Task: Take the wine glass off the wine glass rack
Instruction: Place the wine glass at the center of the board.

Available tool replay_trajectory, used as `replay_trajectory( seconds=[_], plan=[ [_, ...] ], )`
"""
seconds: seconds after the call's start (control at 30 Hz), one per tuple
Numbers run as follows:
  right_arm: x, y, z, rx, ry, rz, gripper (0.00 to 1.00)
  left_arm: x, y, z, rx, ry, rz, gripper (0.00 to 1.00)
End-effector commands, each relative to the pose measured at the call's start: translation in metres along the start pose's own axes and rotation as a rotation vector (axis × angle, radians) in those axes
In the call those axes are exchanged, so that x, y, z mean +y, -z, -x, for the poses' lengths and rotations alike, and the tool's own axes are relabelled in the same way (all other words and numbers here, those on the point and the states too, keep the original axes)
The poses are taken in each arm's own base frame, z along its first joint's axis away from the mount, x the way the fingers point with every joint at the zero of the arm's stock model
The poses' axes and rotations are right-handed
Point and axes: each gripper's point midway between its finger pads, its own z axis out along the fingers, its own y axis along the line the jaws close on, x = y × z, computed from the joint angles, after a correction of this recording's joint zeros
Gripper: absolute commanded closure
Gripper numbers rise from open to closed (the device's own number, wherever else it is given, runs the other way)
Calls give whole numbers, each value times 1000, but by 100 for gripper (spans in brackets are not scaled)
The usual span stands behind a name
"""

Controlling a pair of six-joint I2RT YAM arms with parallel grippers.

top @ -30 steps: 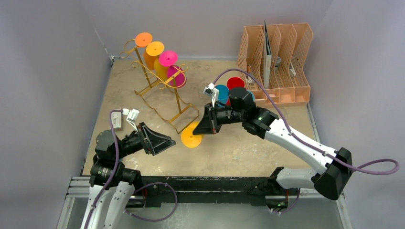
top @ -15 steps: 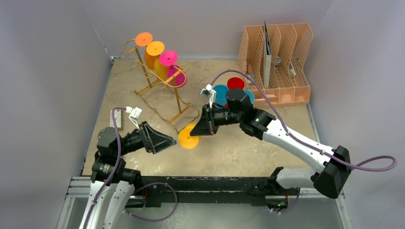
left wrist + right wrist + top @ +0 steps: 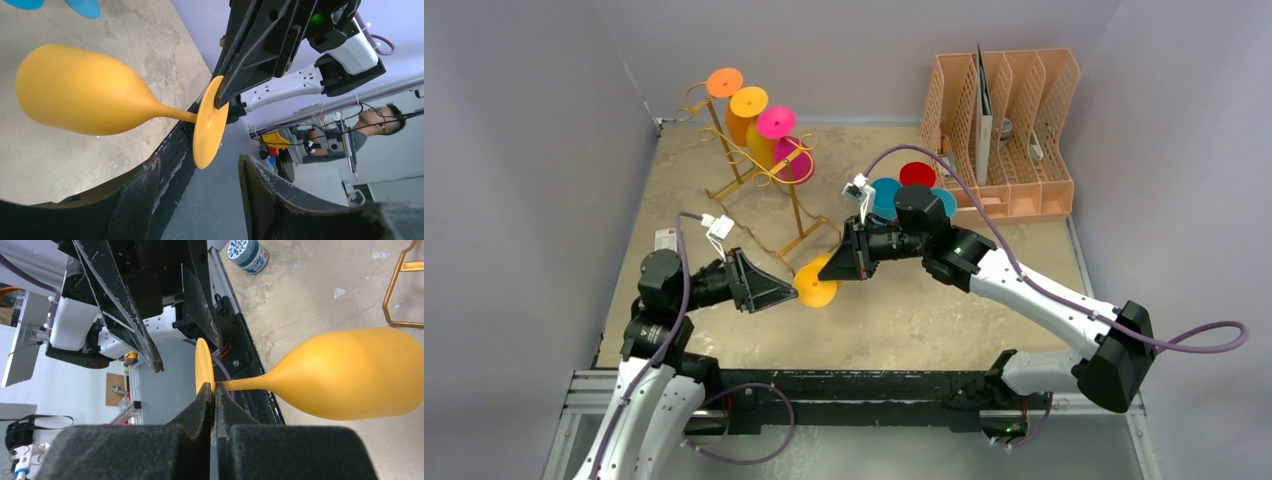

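Since the left arm has swung in toward centre over the last second, the left gripper point(image 3: 792, 292) now sits right at the foot of the yellow wine glass point(image 3: 816, 283); a second ago there was a clear gap.

- Left jaws have narrowed but are open. In the left wrist view the foot disc sits edge-on between the two fingers point(image 3: 145, 185) with space on both sides, so no grip yet.
- Right gripper point(image 3: 214, 396) is clamped tight on the rim of the foot and carries the glass point(image 3: 350, 375) upside down, off the table, bowl pointing down at the table. It has drifted slightly left toward the left arm.
- Glass position: table centre, just near-right of the base of the wine glass rack point(image 3: 769, 172) and clear of it. The rack at far left holds three other glasses point(image 3: 776, 122) on its hooks.
- Peach file organiser point(image 3: 1009, 120) at far right isn't involved.

My read: the removal itself is done for this glass and this looks like a right-to-left handover. Left needs to close on the foot or stem before right lets go. Risk is that both grippers crowd the same thin disc and it twists or slips on release.
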Motion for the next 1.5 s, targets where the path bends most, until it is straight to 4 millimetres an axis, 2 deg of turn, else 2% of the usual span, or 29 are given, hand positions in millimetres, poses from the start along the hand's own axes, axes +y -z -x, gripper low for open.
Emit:
replay_trajectory(
  seconds=[0.0, 0.13, 0.27, 0.5, 0.67, 0.87, 0.93, 1.13, 1.27, 1.33, 1.43, 1.47],
  plan=[
    [6, 2, 9, -52, 41, 9, 100, -15, -4, 2, 52, -86, -84, 43],
    [5, 1, 12, -72, 46, 6, 100, -17, -11, 0, 96, -112, -86, 43],
    [6, 0, 14, -80, 45, 12, 100, -10, -20, -8, 156, -112, -78, 45],
    [6, 3, 14, -99, 47, 8, 100, -2, -28, -1, 118, -117, -54, 56],
    [5, 4, 14, -104, 48, 2, 100, -6, -36, 2, 96, -120, -85, 69],
    [3, 5, 12, -111, 52, -11, 100, -3, -35, -9, 116, -106, -90, 74],
    [3, 5, 12, -111, 52, -7, 100, -2, -34, -15, 130, -90, -96, 80],
    [4, 4, 12, -109, 46, 7, 100, -9, -33, -16, 118, -116, -127, 86],
    [5, 4, 12, -112, 51, 10, 100, -10, -31, -19, 122, -118, -135, 100],
    [5, 4, 10, -104, 49, 18, 100, -11, -31, -20, 125, -118, -138, 100],
    [8, 4, 5, -82, 54, 40, 87, -11, -31, -18, 113, -124, -133, 100],
    [10, 5, 4, -71, 59, 51, 86, -11, -31, -18, 110, -126, -132, 100]
  ],
)
